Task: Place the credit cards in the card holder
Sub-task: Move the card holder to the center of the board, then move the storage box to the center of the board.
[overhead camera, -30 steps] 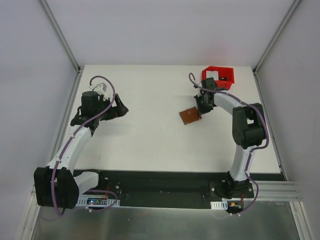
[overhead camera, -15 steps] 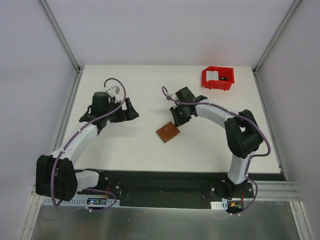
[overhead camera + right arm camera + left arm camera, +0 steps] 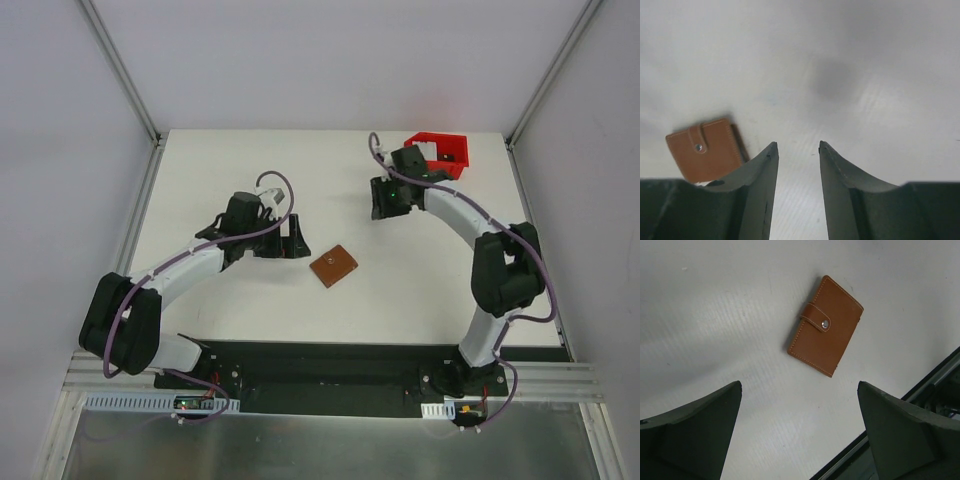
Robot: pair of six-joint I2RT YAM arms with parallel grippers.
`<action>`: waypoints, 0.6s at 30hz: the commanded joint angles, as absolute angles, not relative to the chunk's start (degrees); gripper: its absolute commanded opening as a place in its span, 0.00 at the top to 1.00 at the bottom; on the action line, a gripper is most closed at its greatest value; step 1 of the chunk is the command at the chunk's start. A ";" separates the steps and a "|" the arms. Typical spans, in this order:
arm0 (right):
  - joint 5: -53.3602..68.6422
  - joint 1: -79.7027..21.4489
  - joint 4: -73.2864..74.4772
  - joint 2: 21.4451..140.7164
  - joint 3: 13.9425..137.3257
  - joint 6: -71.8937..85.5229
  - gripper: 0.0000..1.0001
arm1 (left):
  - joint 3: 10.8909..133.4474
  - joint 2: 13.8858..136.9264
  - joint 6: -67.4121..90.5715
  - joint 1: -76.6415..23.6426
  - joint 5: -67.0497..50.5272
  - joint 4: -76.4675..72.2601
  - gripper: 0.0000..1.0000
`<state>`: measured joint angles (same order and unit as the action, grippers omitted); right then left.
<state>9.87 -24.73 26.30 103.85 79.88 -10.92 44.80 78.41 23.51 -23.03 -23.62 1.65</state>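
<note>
One card holder (image 3: 334,266) on show, brown, a single snap on its strap, and that's the only one out on the one white table (image 3: 240,160). One red bin (image 3: 447,137) sits at the far right corner. A pale patch (image 3: 440,152) shows inside it, too small to count as cards. Two arms in play: the left arm (image 3: 180,270) and the right arm (image 3: 460,212).
</note>
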 commanded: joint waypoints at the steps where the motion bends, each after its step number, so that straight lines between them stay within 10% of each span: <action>1: 6.43 -16.54 25.93 100.72 83.66 -6.51 0.58 | 43.69 78.66 25.75 -25.83 -24.26 -1.93 0.02; 18: -3.50 3.60 34.01 126.64 118.55 19.67 0.43 | 41.57 75.68 26.98 -26.89 -23.64 -2.72 0.02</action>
<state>2.02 3.92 29.02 122.98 112.33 12.97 41.50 77.84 26.44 -26.65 -23.55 -1.30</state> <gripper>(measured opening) 0.566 0.976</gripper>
